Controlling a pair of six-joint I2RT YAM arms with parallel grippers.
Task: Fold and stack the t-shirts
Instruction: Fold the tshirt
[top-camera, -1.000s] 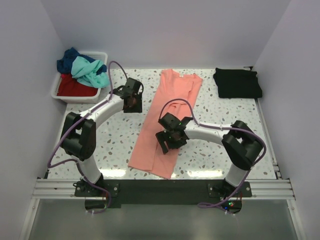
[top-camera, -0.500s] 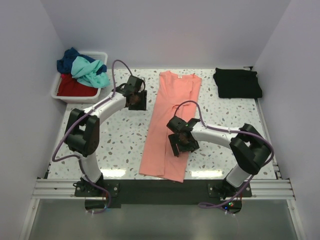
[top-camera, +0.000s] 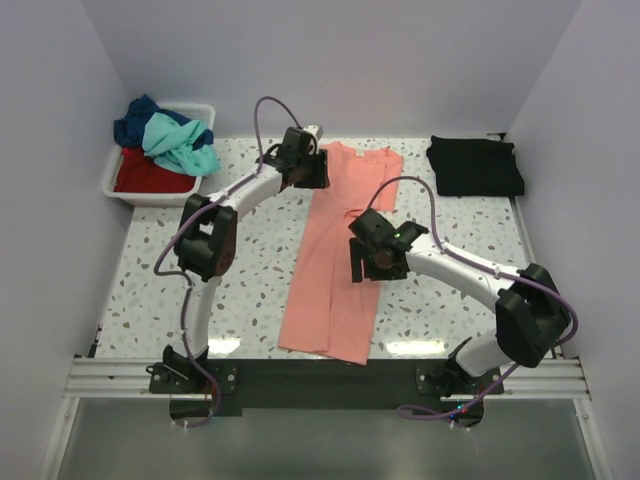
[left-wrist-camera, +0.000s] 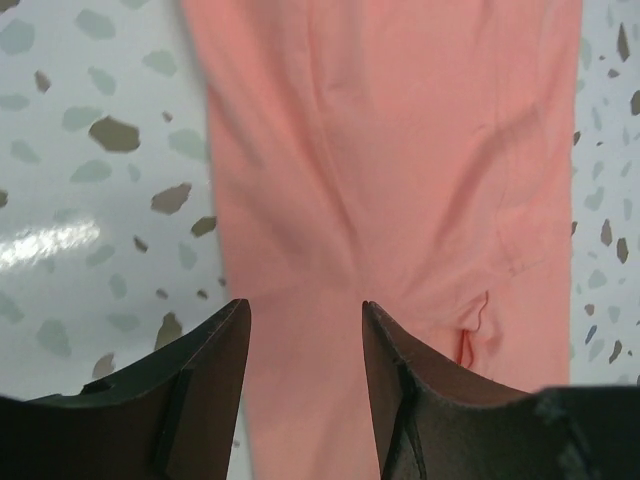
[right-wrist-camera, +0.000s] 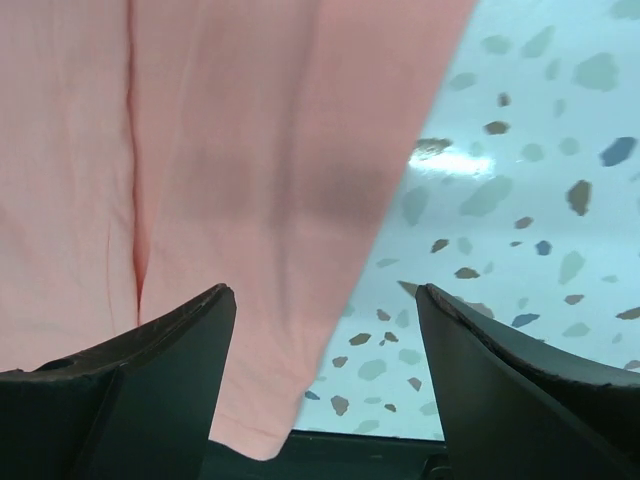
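Left gripper (top-camera: 303, 168) and right gripper (top-camera: 366, 262) are held spread and empty above the salmon-pink t-shirt (top-camera: 335, 285), laid lengthwise from far edge to near edge of the table (top-camera: 450, 290); light, limp cloth, it is judged best pinched at its end corners.

Middle of table (top-camera: 250, 270): long shirt (top-camera: 335, 260) is lying lengthwise, far to near.
Far right corner: folded shirt (top-camera: 475, 166) is sitting alone.
Far left: bin (top-camera: 150, 197) is holding a heap of shirts (top-camera: 165, 140).
Left gripper (top-camera: 310, 172): hanging over the long shirt's far end.
Right gripper (top-camera: 358, 265): hanging over its right edge.
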